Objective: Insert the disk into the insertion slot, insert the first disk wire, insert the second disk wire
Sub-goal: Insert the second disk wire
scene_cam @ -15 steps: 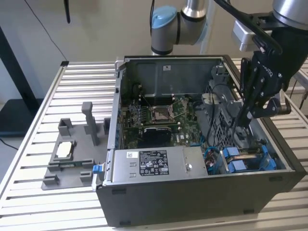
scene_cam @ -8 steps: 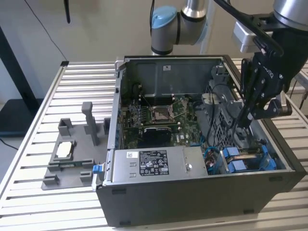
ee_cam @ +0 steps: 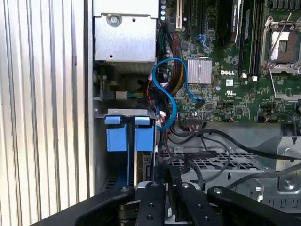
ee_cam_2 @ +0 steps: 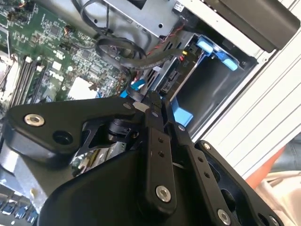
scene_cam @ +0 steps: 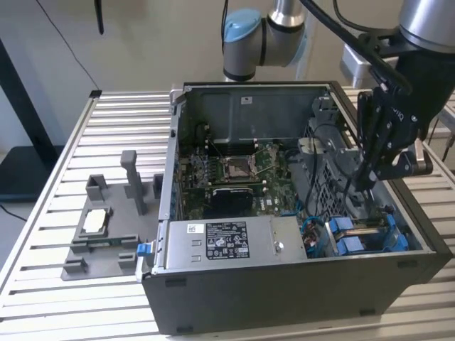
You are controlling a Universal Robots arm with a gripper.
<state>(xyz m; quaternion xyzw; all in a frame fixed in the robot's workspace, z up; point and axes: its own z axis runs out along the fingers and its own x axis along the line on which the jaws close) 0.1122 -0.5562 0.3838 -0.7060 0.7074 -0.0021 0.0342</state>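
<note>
On the exterior view's right, inside the open computer case (scene_cam: 284,298), the disk (scene_cam: 341,226) can be seen already sitting in the insertion slot (scene_cam: 370,238). From here it's mostly bright blue carrier plastic that gets noticed. The gripper (scene_cam: 364,181) is pointed down into the case just above that bay. The arm (scene_cam: 270,35) is brought in from the top of the picture, and the black wrist is hung over the case's far right corner. Tip detail can't really be made out from here.

In the second wrist view, the disk (ee_cam_2: 171,82) is seen end-on: a dark rear edge with its connectors, framed by blue carrier (ee_cam_2: 182,115), tucked into the grey slot (ee_cam_2: 211,94). The gripper (ee_cam_2: 155,101) is drawn almost fully together, and a black wire (ee_cam_2: 117,47) looks to be pinched at the tips, just beside the disk's rear edge. Whether the wire's end is touching the disk can't be told.

In the first wrist view, the disk (ee_cam: 144,141) is shown under one of two blue tabs, set in the grey cage of the slot (ee_cam: 123,112) next to the motherboard (ee_cam: 225,84). The gripper (ee_cam: 169,176) is held narrow here as well, with the black wire (ee_cam: 202,154) looped away from it.
</note>
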